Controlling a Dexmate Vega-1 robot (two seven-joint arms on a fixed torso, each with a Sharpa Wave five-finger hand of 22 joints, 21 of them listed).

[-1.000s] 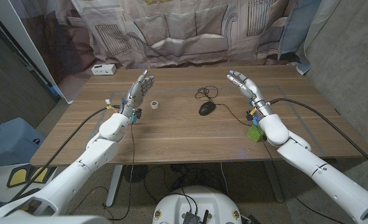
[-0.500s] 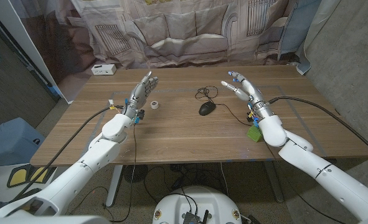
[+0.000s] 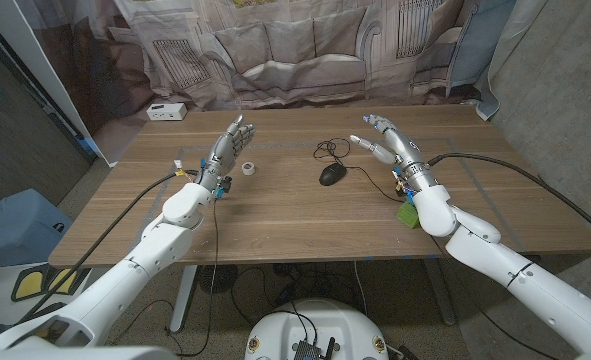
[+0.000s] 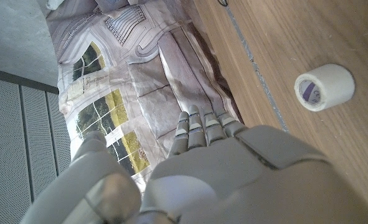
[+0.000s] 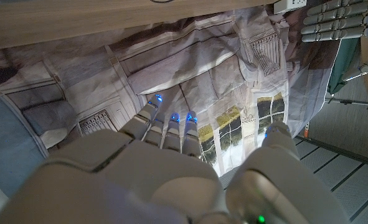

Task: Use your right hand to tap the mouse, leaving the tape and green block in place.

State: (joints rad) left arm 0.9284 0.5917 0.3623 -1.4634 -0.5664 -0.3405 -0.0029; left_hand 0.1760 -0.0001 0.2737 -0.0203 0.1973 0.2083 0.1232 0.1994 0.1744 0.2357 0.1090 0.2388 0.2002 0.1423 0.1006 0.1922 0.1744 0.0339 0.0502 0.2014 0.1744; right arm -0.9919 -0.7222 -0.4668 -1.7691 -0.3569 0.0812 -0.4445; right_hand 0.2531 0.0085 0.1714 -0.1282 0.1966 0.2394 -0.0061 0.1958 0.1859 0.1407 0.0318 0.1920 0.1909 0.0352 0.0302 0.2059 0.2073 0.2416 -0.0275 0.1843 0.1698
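Right hand [image 3: 388, 146] hangs with fingers spread and empty right of center, near the mouse [image 3: 331, 174], while the left hand [image 3: 224, 152] sits spread beside the tape [image 3: 247, 168].

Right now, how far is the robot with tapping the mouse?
Nothing is done yet. The right hand hovers open above the table, beside the mouse, not touching it. Left: lower it and tap. The tape and green block lie untouched.

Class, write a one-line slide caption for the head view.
Open right hand raised near the mouse; tape beside open left hand.
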